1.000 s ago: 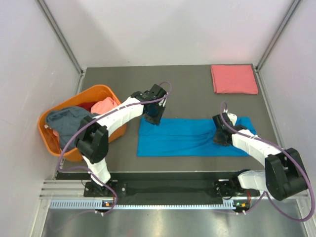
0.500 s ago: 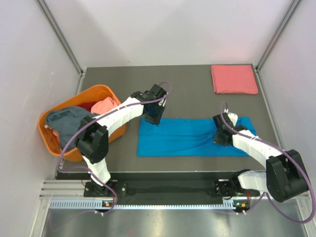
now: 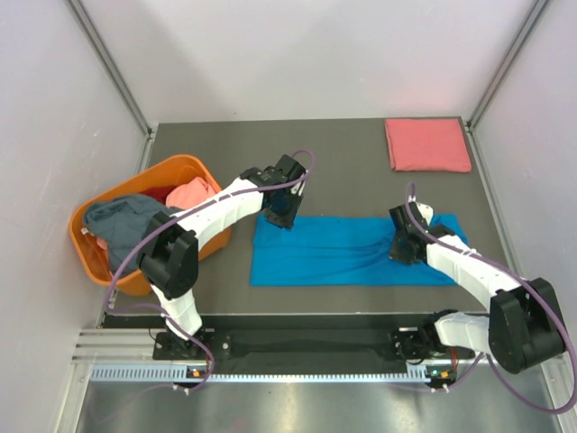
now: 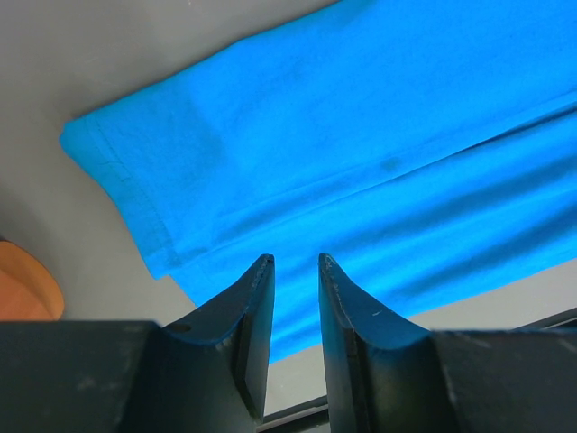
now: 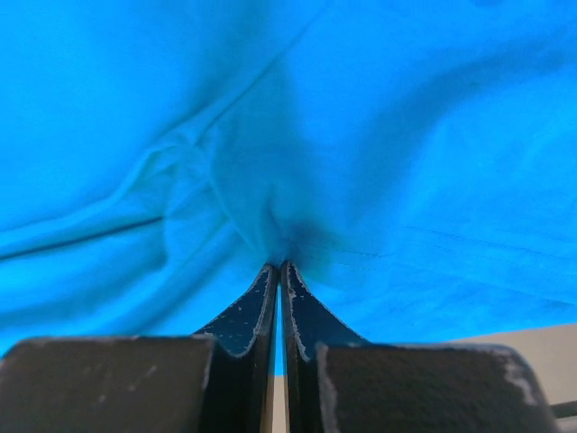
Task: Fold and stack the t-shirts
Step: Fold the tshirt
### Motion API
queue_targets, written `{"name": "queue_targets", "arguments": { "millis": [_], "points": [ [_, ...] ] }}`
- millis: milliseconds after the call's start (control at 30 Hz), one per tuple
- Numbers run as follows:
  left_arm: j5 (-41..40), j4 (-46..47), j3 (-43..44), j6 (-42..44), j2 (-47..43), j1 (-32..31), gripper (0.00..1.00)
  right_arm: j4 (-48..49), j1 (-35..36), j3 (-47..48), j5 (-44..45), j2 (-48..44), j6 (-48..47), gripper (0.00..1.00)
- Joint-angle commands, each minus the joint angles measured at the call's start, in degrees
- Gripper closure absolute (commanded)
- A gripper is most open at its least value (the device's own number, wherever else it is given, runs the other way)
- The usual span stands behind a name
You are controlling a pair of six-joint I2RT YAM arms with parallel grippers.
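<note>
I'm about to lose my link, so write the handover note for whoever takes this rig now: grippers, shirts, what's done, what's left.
Left gripper: open and empty, over the far left corner of the blue t-shirt.
Right gripper: shut on a pinch of the blue t-shirt near its right end.
Blue t-shirt: lies as a long strip between the arms, only partly folded.
Done: one pink t-shirt folded, at the far right corner of the table.
Left: finish folding the blue one and stack it; then the grey-blue t-shirt and salmon t-shirt, both crumpled in the orange basket.
</note>
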Motion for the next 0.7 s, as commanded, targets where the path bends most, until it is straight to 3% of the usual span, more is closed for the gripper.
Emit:
{"name": "queue_targets", "arguments": {
  "millis": [0,200,400,500,667],
  "points": [
    [0.3,0.0,0.3,-1.1,-0.3,-0.5,0.68,-0.5,0.9,2.9,-2.9,-0.8,0.2,1.0],
    [4.4,0.7,1.2,-2.0,-0.2,-1.0,0.68,0.9,0.9,2.6,-4.5,0.0,3.4,0.99],
    [12.1,5.8,1.9,-3.2,0.9,-1.1,0.67,-1.2,0.7,4.4,-4.4,-0.2,4.2,0.83],
    [12.2,6.3,5.9,-3.8,5.3,-0.6,0.68,-3.0,-2.1,7.6,-3.7,-0.2,2.5,0.75],
    [8.2,1.7,17.9,-2.7,12.6,2.1,0.67,-1.0,-15.6,12.7,-7.1,1.3,-6.6,0.68]
  ]
}}
